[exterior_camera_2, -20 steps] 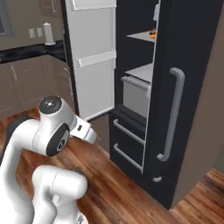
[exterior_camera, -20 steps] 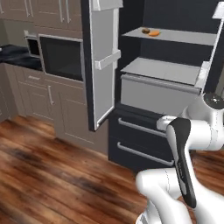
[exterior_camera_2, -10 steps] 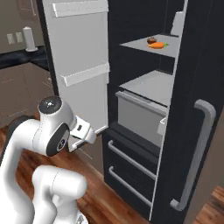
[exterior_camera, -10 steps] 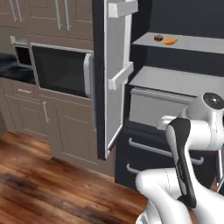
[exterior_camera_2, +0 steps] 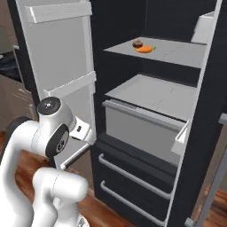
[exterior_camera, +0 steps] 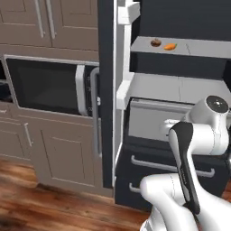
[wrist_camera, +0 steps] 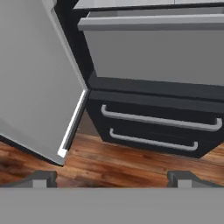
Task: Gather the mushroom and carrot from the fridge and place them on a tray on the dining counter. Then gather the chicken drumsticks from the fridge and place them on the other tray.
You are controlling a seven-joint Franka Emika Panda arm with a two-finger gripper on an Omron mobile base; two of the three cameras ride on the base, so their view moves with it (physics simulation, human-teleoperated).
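Note:
The black fridge (exterior_camera: 180, 149) stands open, its left door (exterior_camera_2: 57, 66) swung wide. On the upper shelf the dark brown mushroom (exterior_camera: 156, 42) (exterior_camera_2: 138, 43) lies right beside the orange carrot (exterior_camera: 170, 46) (exterior_camera_2: 145, 49). In the hand view my gripper (wrist_camera: 113, 178) is open with nothing between its fingertips (wrist_camera: 41, 178). It hangs low, facing the fridge's grey inner bin (wrist_camera: 157, 48) and the two lower drawers (wrist_camera: 159, 120), well below the shelf. The chicken drumsticks, trays and dining counter are out of view.
A brown cabinet with a black oven panel (exterior_camera: 45, 85) stands left of the fridge door. The right fridge door (exterior_camera_2: 208, 111) is open too, its grey handle (exterior_camera_2: 217, 168) at the right edge. Wood floor (wrist_camera: 122, 162) lies under the hand.
The whole picture has shifted: the base has driven closer to the fridge, whose shelves now fill more of both base views. The gripper has stayed open.

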